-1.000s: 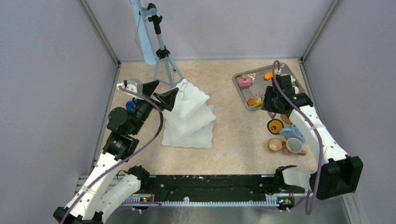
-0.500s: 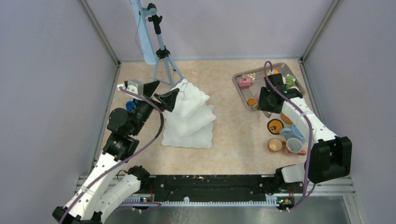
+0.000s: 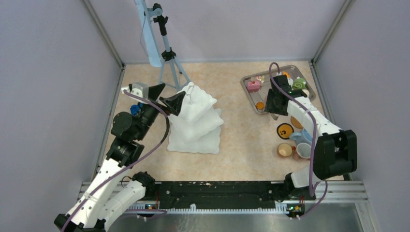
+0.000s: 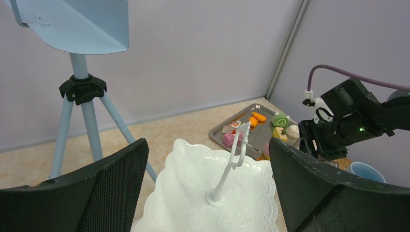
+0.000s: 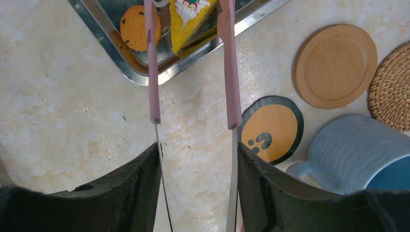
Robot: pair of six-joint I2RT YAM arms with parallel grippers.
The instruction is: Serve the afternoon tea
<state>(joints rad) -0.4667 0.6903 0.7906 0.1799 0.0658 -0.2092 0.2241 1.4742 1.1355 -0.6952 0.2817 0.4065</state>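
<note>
R end effector [image 5: 198, 154] farther over tray [image 5: 121, 67], cake slice [image 5: 191, 19] btwn tongs [image 5: 229, 63]

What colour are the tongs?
Pink over bare metal; the tongs show best in the right wrist view.

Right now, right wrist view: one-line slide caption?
Right end effector holding pink tongs, their arms flanking the yellow cake slice on the metal tray.

Table [image 3: 241, 140]: tray [image 3: 243, 82], stand [image 3: 196, 121], coasters [image 3: 285, 130], mugs [image 3: 285, 150] (right side).
</note>
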